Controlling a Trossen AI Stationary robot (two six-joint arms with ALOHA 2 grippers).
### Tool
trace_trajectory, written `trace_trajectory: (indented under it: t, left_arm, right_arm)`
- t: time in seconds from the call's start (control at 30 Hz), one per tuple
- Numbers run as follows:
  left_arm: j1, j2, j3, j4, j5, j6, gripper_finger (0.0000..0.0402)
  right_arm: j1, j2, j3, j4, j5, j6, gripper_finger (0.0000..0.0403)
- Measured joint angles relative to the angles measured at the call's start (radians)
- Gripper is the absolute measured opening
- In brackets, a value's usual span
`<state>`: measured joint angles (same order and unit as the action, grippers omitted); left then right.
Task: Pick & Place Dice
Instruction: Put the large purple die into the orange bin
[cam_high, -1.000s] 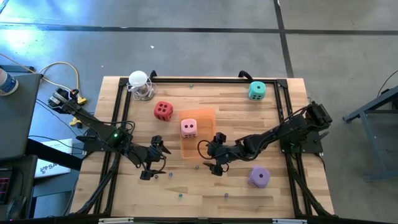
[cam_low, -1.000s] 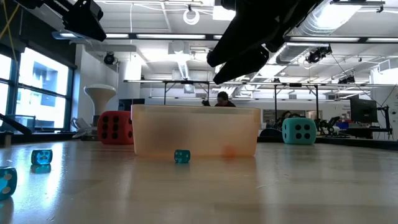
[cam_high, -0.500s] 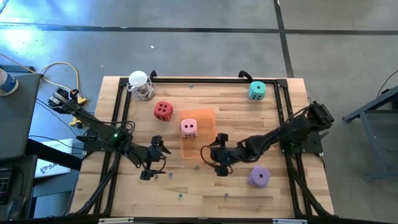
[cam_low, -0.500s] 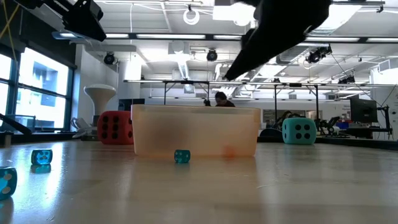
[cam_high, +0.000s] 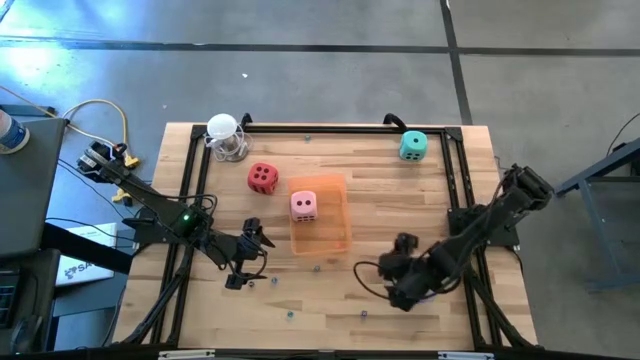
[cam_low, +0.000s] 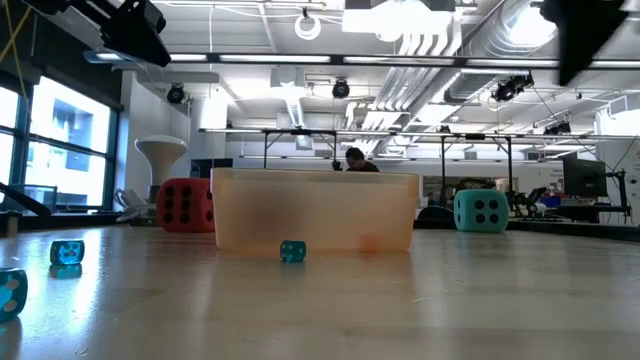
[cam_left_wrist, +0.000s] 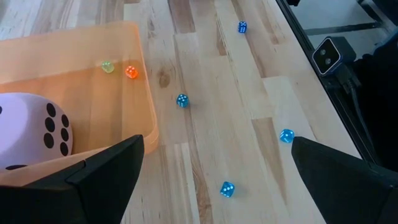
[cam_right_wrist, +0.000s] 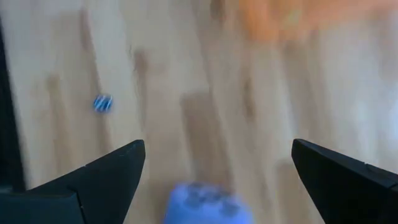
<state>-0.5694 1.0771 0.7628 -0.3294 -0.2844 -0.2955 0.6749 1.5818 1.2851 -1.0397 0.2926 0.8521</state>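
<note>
The pink die lies inside the orange tray. Beside the tray's far left corner, the red die rests on the table. Near the far right corner sits the teal die. In the high view my right arm hides the purple die. It shows blurred in the right wrist view, low between the fingers. My right gripper is open above it. My left gripper waits open, left of the tray.
Several tiny blue dice are scattered on the wood near the tray's near side. Two small beads lie in the tray. A white round object stands at the far left corner. A black frame borders the table.
My right gripper has swung away from the tray's right side, toward the table's right and near edge, and now stands over the purple die. In the low view it has left the middle for the upper right corner. No die has moved.
</note>
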Motion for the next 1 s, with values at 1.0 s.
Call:
trace_trajectory:
  t: [1.0]
  left_arm:
    - [0.000,0.000,0.000,0.000,0.000,0.000,0.0399]
  right_arm:
    - [0.134,-0.203,-0.111,-0.216,-0.077,0.447,0.0398]
